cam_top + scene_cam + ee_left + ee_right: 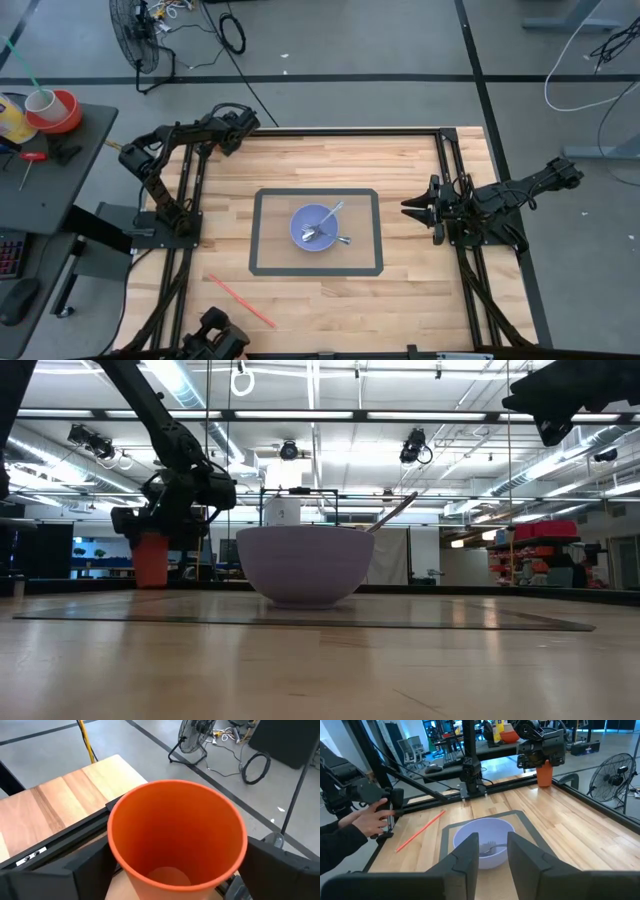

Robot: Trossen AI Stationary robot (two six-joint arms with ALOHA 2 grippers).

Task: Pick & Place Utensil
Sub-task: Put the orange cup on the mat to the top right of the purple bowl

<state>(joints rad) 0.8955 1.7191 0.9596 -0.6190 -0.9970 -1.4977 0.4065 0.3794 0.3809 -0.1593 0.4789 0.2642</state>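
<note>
Left claw (175,885): closing on an orange cup (176,837), at 11 o'clock of the table (330,290); only the left wrist view shows inside the cup.
Right claw (408,206): released, at 3 o'clock of the bowl (318,228).
Utensils (325,226): 2 in the bowl.
Straw (241,301): 7 o'clock.
Right wrist view only: a person's hand (372,820).

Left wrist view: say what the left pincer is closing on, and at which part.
The left pincer is closing on an orange cup at its upper sides, upright, mouth open. The right pincer holds nothing; it is open to the right of the bowl.
</note>
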